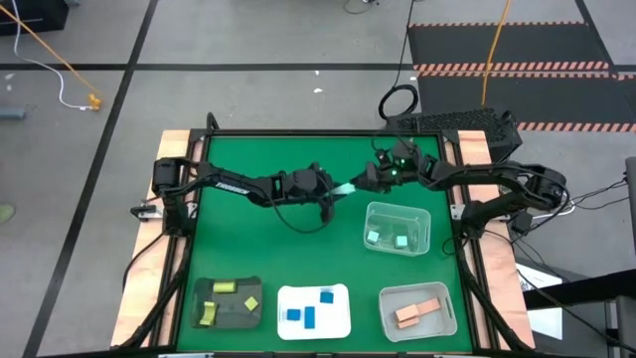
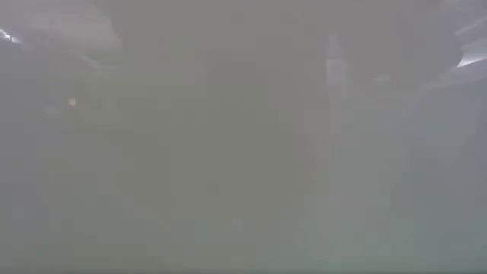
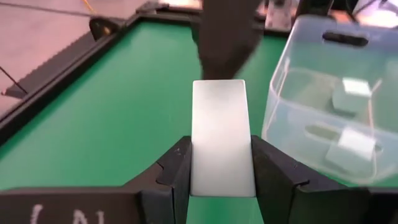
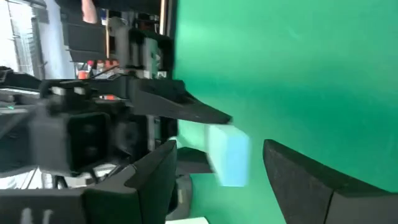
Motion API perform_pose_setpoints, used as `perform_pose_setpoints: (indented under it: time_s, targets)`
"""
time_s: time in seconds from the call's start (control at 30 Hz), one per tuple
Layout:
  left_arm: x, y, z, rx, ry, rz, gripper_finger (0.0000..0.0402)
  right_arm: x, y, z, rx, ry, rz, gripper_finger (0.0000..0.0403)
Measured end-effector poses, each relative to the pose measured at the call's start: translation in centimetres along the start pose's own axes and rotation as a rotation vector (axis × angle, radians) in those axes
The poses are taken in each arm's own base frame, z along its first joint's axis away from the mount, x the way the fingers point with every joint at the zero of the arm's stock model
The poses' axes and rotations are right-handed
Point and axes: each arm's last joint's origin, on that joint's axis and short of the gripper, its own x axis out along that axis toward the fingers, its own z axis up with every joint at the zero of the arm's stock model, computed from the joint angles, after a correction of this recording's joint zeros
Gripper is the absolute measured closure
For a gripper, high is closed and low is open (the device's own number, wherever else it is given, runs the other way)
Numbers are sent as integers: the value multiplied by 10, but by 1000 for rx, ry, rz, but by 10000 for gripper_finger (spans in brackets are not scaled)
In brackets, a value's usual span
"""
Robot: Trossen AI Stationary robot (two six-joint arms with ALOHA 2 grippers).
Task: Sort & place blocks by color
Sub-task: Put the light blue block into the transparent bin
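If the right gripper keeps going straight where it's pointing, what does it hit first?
Most likely the pale mint bar, held out by the left gripper. It sits just ahead of the open right gripper, roughly in line with the gap between the fingers; exact depth is unclear.

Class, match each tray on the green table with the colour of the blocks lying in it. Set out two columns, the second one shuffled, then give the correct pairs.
Trays:
1. dark tray
2. white tray
3. front clear tray
4. rear clear tray

Block colours:
A. mint-teal
B. tan-pink
C. yellow-green
D. blue

Pairs: 1-C, 2-D, 3-B, 4-A
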Motion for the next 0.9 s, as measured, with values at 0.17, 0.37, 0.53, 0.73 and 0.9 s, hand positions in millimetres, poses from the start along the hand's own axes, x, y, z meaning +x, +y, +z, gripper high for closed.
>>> perform_pose_setpoints:
  time_s: [0.17, 0.37, 0.53, 0.73, 0.9]
  targets:
    - [2, 0, 14, 10, -45, -1, 271, 2, -1, -4, -8, -27, -6, 175]
    - [3, 0, 34, 71, -82, 2, 271, 3, 8, -4, -56, -53, 76, 190]
    - [4, 2, 33, 84, 17, 28, 271, 3, 11, -4, -60, -62, 97, 234]
    - [4, 4, 34, 82, 8, 66, 271, 3, 10, -3, -57, -66, 92, 317]
    - [4, 5, 34, 89, 0, 75, 271, 3, 9, -3, -66, -66, 87, 360]
